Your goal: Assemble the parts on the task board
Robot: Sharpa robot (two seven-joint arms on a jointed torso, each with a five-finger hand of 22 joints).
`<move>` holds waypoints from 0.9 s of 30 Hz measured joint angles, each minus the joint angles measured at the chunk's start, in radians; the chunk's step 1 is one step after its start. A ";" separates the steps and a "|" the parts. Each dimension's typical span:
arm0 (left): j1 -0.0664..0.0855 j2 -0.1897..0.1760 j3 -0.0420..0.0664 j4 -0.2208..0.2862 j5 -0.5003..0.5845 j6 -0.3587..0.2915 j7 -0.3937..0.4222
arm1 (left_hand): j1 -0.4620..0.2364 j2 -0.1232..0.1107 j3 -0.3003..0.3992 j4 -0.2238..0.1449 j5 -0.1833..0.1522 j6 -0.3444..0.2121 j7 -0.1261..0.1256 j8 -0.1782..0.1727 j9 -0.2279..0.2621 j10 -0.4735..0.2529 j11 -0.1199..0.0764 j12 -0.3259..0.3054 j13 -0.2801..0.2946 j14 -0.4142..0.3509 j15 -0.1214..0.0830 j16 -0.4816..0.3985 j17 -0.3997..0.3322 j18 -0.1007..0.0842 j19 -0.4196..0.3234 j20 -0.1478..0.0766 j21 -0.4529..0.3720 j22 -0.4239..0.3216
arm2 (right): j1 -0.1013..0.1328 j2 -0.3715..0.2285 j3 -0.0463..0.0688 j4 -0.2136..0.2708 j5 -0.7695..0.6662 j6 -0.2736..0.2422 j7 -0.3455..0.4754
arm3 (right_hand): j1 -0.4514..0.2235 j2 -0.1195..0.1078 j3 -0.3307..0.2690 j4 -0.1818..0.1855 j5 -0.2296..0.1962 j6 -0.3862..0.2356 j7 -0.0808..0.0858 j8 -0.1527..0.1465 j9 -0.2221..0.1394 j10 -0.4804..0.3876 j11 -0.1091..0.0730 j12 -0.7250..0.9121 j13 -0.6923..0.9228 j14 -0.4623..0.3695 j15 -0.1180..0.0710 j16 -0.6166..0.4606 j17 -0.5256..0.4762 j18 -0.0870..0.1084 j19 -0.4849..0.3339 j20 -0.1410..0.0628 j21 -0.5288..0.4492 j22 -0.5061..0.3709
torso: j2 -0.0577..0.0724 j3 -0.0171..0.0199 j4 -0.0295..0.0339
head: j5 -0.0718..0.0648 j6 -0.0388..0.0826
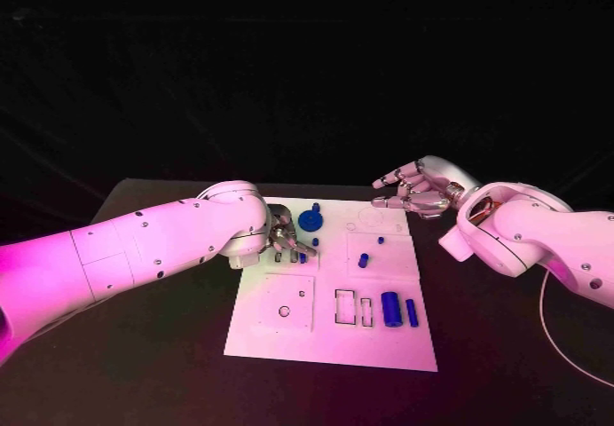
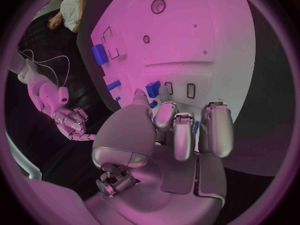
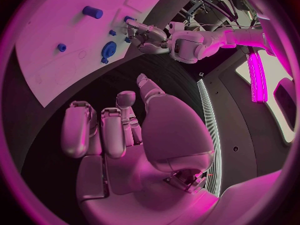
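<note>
1. Here, nearest us, we are seeing the near end of the flat white rectangular task board (image 1: 335, 342) lying on the black table (image 1: 153, 355), with a square outline holding a small oval hole (image 1: 284, 311) and two narrow rectangular slots (image 1: 347, 306).
2. Just beside those slots, we are looking at two blue cylindrical parts (image 1: 399, 312) lying side by side on the board.
3. Further up, a small blue peg (image 1: 364, 260) is standing in the board's middle right panel.
4. Our silver left hand (image 1: 284, 240) is reaching over the board's left edge with its fingers (image 2: 181, 132) curled downward around small blue pieces (image 2: 152, 90); we cannot tell whether it is actually gripping one.
5. Just beyond that hand, a round blue disc-shaped part (image 1: 311, 218) is sitting on the board.
6. Farthest away, our silver right hand (image 1: 416, 191) is hovering by the board's far right corner, fingers loosely bent and apart, holding nothing.
</note>
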 measured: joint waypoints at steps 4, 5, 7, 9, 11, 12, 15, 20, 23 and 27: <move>0.000 0.003 0.000 -0.004 0.001 0.004 0.000 | 0.008 0.000 0.000 0.000 0.000 0.000 0.000 0.000 0.002 0.000 0.000 0.004 0.001 0.000 0.000 0.000 0.000 0.000 0.000 0.000 0.000 0.000 | -0.001 0.000 0.000 -0.001 0.000 0.004 0.000 | 0.000 0.000 0.000 0.000 0.000 0.000 0.000 0.000 0.000 0.000 0.000 0.000 0.000 0.000 0.000 0.000 0.000 0.000 0.000 0.000 0.000 0.000 | 0.000 -0.0003 0.0004 | -0.001 -0.001; 0.000 0.004 0.000 -0.005 0.001 0.004 0.000 | 0.011 0.003 0.000 0.000 0.000 0.000 0.000 0.000 0.003 0.000 0.000 0.004 0.001 0.000 0.000 0.000 0.000 0.000 0.000 0.000 0.000 0.000 | -0.001 0.000 0.000 -0.001 0.000 0.005 0.000 | 0.000 0.000 0.000 0.000 0.000 0.000 0.000 0.000 0.000 0.000 0.000 0.000 0.000 0.000 0.000 0.000 0.000 0.000 0.000 0.000 0.000 0.000 | 0.000 -0.0003 0.0004 | -0.001 -0.001; 0.000 0.004 0.000 -0.006 0.002 0.005 0.000 | 0.015 0.007 0.000 0.000 0.000 0.000 0.000 0.000 0.005 0.000 0.000 0.004 0.001 0.000 0.000 0.000 0.000 0.000 0.000 0.000 0.000 0.000 | -0.001 0.000 0.000 -0.002 0.000 0.006 -0.001 | 0.000 0.000 0.000 0.000 0.000 0.000 0.000 0.000 0.000 0.000 0.000 0.000 0.000 0.000 0.000 0.000 0.000 0.000 0.000 0.000 0.000 0.000 | 0.000 -0.0003 0.0005 | -0.001 -0.001; 0.000 0.005 0.000 -0.006 0.003 0.006 0.000 | 0.026 0.018 0.002 -0.002 0.000 -0.003 0.003 0.004 0.009 0.000 0.000 0.004 0.002 0.000 0.000 0.000 0.000 0.000 0.000 0.000 0.000 0.000 | -0.002 0.001 0.000 -0.003 0.000 0.008 -0.001 | 0.000 0.000 0.000 0.000 0.004 0.000 0.000 0.000 0.000 0.000 0.000 0.000 0.000 0.000 0.000 0.000 0.000 0.000 -0.004 -0.004 0.000 -0.001 | 0.000 -0.0003 0.0006 | -0.002 -0.002; 0.000 0.005 0.000 -0.006 0.004 0.006 0.000 | 0.042 0.031 0.011 -0.009 0.000 -0.007 0.000 0.004 0.013 0.000 0.000 0.004 0.004 0.000 0.000 0.000 0.000 0.000 0.000 0.000 0.000 0.000 | -0.002 0.002 0.000 -0.005 0.000 0.010 -0.001 | 0.000 0.000 0.000 0.000 0.004 0.000 0.000 0.000 0.000 0.000 0.000 0.000 -0.004 0.000 0.000 -0.004 0.000 0.000 -0.004 -0.004 0.000 -0.005 | 0.000 -0.0004 0.0007 | -0.003 -0.002; 0.000 0.005 0.000 -0.006 0.005 0.006 0.000 | 0.059 0.043 0.025 -0.012 0.000 -0.007 0.000 0.004 0.016 0.000 0.000 0.004 0.004 0.000 0.000 0.000 0.000 0.000 0.000 0.000 0.000 0.000 | -0.002 0.003 0.000 -0.007 0.000 0.012 -0.001 | 0.000 0.000 0.000 0.000 0.004 0.000 0.000 0.000 0.000 0.000 0.000 0.000 -0.005 0.000 0.000 -0.004 0.000 0.000 -0.004 -0.004 0.000 -0.005 | 0.000 -0.0004 0.0010 | -0.003 -0.002; 0.000 0.006 0.000 -0.005 0.009 0.006 0.000 | 0.103 0.065 0.059 -0.027 0.000 -0.013 -0.005 0.004 0.021 -0.002 0.002 0.004 0.005 0.000 0.000 0.000 0.001 0.000 0.000 0.000 0.000 0.000 | -0.004 0.005 0.000 -0.009 0.000 0.014 -0.002 | 0.000 0.000 0.000 0.000 0.004 0.000 0.000 0.000 0.000 0.000 0.000 0.000 -0.005 0.000 0.000 -0.004 0.000 0.000 -0.004 -0.004 0.000 -0.005 | 0.000 -0.0007 0.0019 | -0.003 -0.001; 0.003 0.006 0.003 -0.003 0.017 0.002 0.003 | 0.207 0.071 0.150 -0.093 -0.001 -0.043 -0.006 -0.006 0.024 -0.016 -0.013 -0.003 -0.008 -0.002 -0.006 0.000 0.001 0.000 -0.002 -0.009 -0.009 0.000 | -0.006 0.009 0.000 -0.012 0.001 0.020 -0.003 | -0.003 0.003 -0.003 0.003 0.014 0.000 0.000 0.000 0.000 0.000 0.000 0.000 -0.010 0.000 0.000 -0.010 0.000 0.000 -0.007 0.000 -0.005 -0.012 | 0.000 -0.0006 0.0030 | -0.003 -0.003; 0.004 0.006 0.003 -0.004 0.024 -0.001 0.005 | 0.241 0.047 0.216 -0.099 0.001 -0.059 -0.002 -0.020 0.021 -0.032 -0.013 -0.022 -0.031 0.000 -0.008 0.000 0.001 0.000 -0.005 -0.013 -0.016 0.000 | -0.007 0.010 -0.001 -0.014 0.001 0.022 -0.003 | 0.001 0.007 -0.003 0.003 0.019 0.000 0.000 0.000 0.000 0.000 0.000 0.000 -0.011 0.000 0.000 -0.010 0.000 0.000 -0.007 0.000 -0.005 -0.012 | 0.000 -0.0005 0.0029 | -0.002 -0.004; 0.004 0.003 0.002 -0.004 0.035 -0.006 0.008 | 0.276 0.014 0.307 -0.008 0.001 -0.066 0.002 -0.027 0.030 -0.038 -0.009 -0.032 -0.046 0.000 -0.008 0.000 0.001 0.000 -0.008 -0.011 -0.023 0.000 | -0.007 0.011 -0.001 -0.016 0.001 0.026 -0.004 | 0.001 0.007 -0.006 0.000 0.024 0.000 0.000 0.000 0.000 0.000 0.000 0.000 -0.012 0.000 0.000 -0.010 0.000 0.000 -0.007 0.000 -0.005 -0.012 | 0.000 -0.0005 0.0025 | -0.002 -0.004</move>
